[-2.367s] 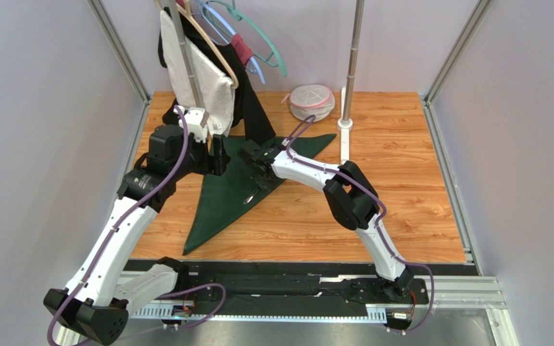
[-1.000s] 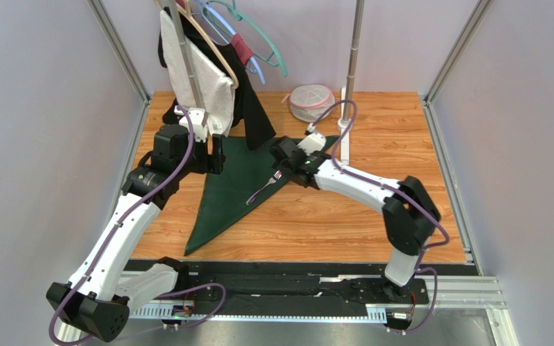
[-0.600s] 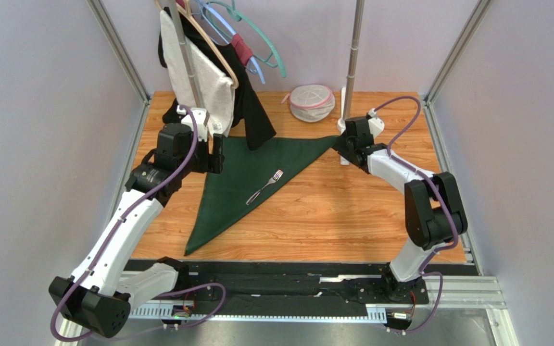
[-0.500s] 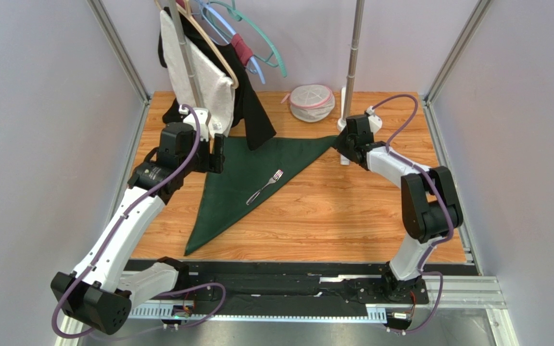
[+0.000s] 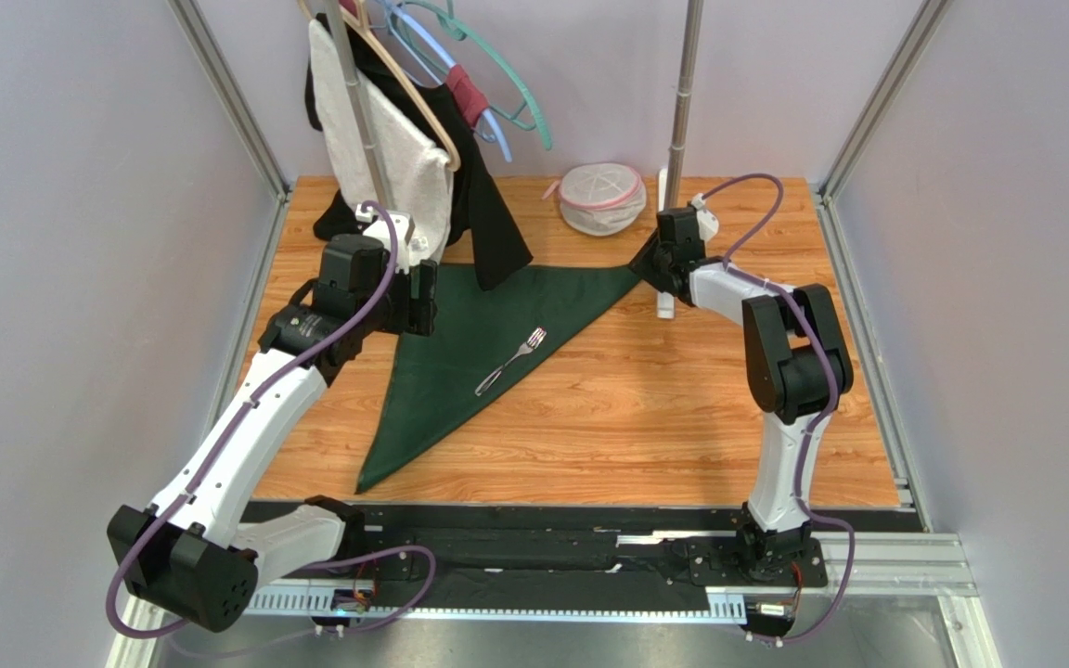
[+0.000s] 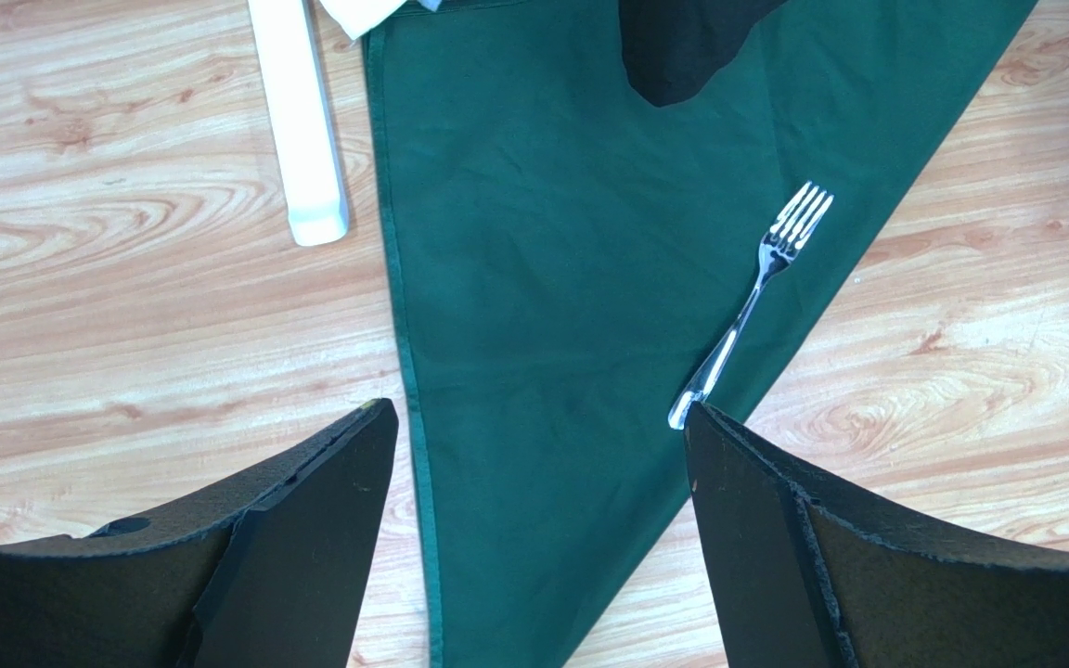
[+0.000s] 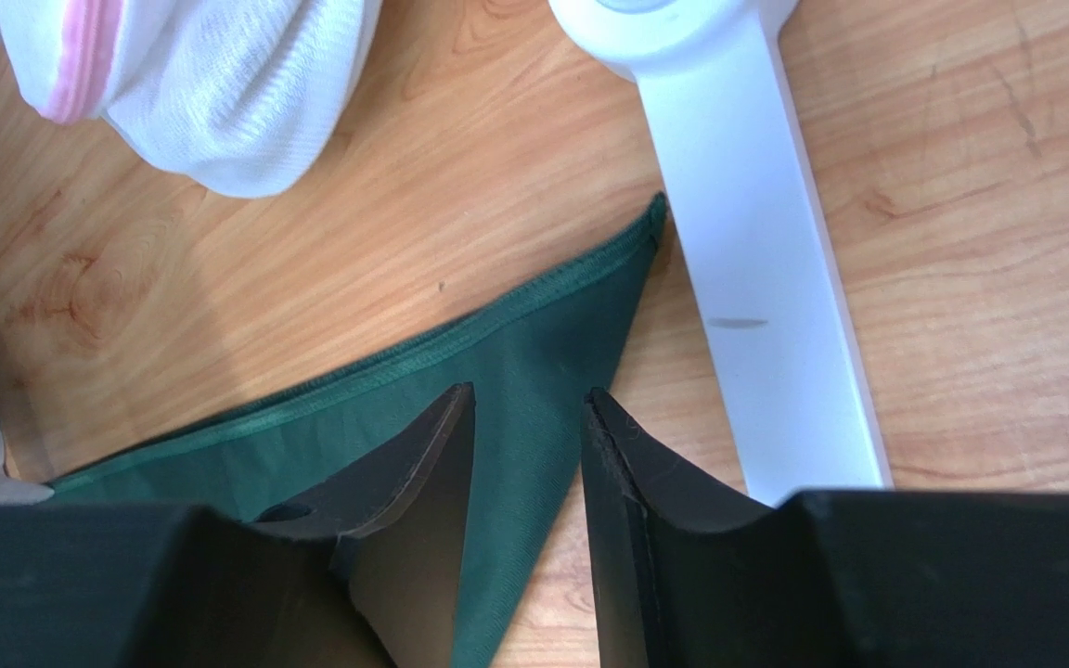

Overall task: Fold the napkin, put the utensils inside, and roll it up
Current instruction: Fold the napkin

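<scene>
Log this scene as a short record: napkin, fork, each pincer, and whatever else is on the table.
Napkin: dark green, triangle-shaped, flat on the wooden table
Fork: silver, lying on the napkin by its right edge, tines toward the far side
Left pincer: open, over the napkin
Right pincer: narrowly open, over the napkin's right corner
Other: white stand base, white mesh bag, clothes on hangers

Wooden table — carrying a folded green napkin, white mesh pouch, white rack foot.
</scene>
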